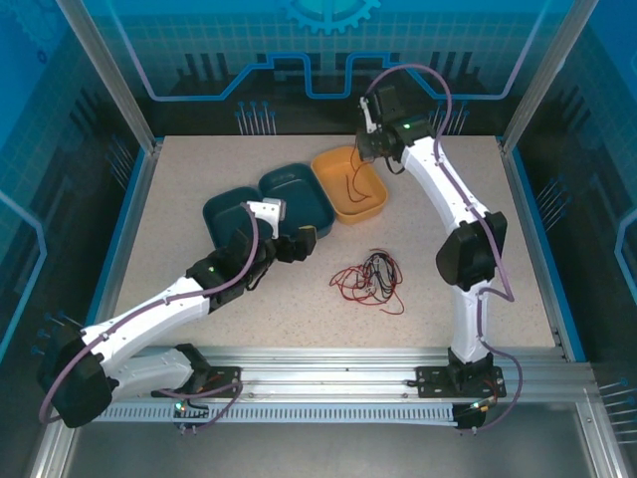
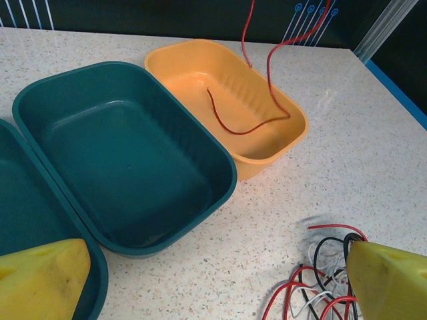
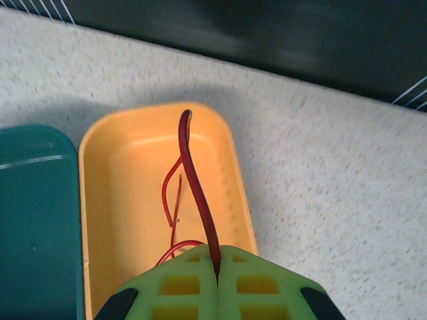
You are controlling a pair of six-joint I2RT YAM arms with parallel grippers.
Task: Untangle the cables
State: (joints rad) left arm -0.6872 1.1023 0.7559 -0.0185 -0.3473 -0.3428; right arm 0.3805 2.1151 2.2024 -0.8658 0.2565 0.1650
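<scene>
A tangle of red, black and whitish cables (image 1: 368,279) lies on the table in front of the trays, and its edge shows at the lower right of the left wrist view (image 2: 320,280). One red cable (image 3: 193,173) is pinched between the shut green fingers of my right gripper (image 3: 217,263), which hangs over the orange tray (image 1: 320,169). The cable's free end trails down into that tray (image 2: 240,130). My left gripper (image 1: 299,244) hovers between the teal trays and the tangle. Its yellow fingers (image 2: 40,280) stand wide open with nothing held between them.
Two teal trays (image 1: 239,214) (image 1: 296,194) stand side by side left of the orange tray (image 2: 160,60); the nearer one (image 2: 127,153) holds nothing. Blue rails border the table left and right, and an aluminium rail runs along the front.
</scene>
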